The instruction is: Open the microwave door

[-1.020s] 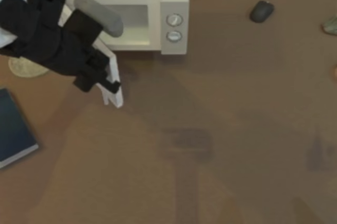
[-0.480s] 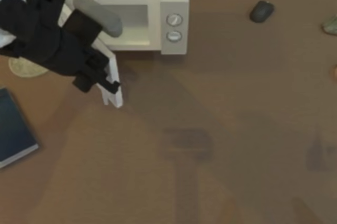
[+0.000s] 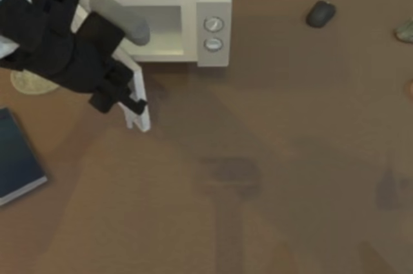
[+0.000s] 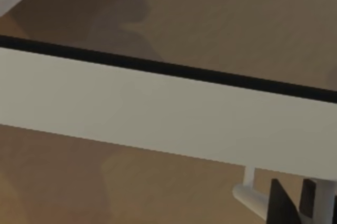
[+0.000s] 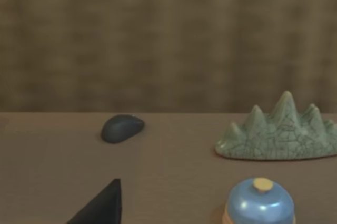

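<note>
You can see the small white boxy microwave (image 3: pixel 161 9) at the tabletop's far left edge with its flat white door (image 3: pixel 139 100) swung wide, the left claw (image 3: pixel 132 103) clamped on its handle, so little remains.

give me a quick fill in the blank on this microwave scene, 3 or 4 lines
1. The microwave door stands swung ____ from the microwave.
2. The left gripper is at the door's ____ bar.
3. The microwave's front panel carries ____ round knobs.
4. The dark computer mouse lies on the table to the microwave's ____ in the top view.

Missing words: open; handle; two; right
</note>
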You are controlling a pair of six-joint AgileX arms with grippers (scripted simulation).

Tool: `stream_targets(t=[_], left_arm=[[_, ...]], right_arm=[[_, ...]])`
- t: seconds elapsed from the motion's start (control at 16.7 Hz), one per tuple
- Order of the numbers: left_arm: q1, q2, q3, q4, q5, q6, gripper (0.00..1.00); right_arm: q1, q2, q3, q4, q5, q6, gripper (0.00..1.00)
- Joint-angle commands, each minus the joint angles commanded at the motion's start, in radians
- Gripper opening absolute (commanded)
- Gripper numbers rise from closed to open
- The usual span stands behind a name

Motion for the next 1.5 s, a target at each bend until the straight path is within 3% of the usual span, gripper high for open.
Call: stream_targets(t=[0.3, 0.84, 1.5], left_arm=[[0.004, -0.002, -0.002, -0.003, 0.011, 0.012, 0.0], [0.082, -0.025, -0.02, -0.054, 0.094, 0.192, 0.0], [0.082, -0.025, -0.019, -0.054, 0.094, 0.192, 0.0]], right_arm=[[0.0, 0.0, 0.0, 0.0, 0.0, 0.0, 1.0], [0.0, 0.0, 0.0, 0.0, 0.0, 0.0, 1.0], [0.0, 0.0, 0.0, 0.0, 0.0, 0.0, 1.0]])
